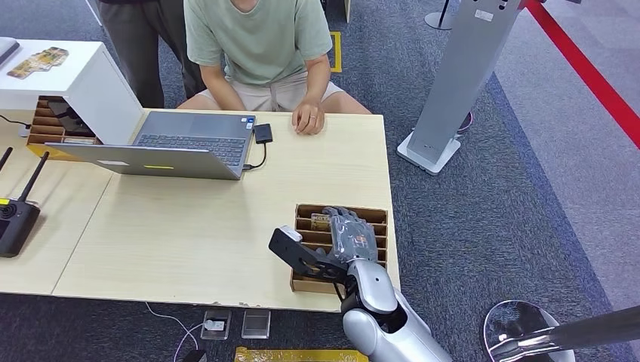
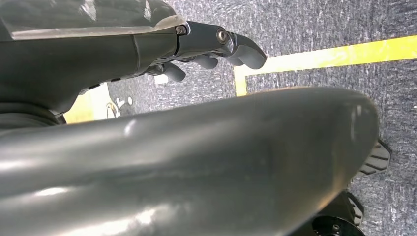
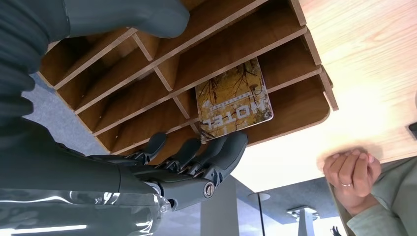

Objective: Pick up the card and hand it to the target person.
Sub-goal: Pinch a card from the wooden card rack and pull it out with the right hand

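The right robot hand (image 1: 349, 240) hovers over the slotted wooden organizer (image 1: 381, 219) on the bench (image 1: 189, 226), fingers spread and holding nothing. This looks like the reach: next, fingers must pinch the card (image 3: 234, 101) standing in a slot. The right wrist view shows its "HOTEL" print; from the head view it is barely visible.

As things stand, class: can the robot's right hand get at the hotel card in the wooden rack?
Probably yes. The right hand hovers over the wooden rack, fingertips beside the hotel card, nothing between them.
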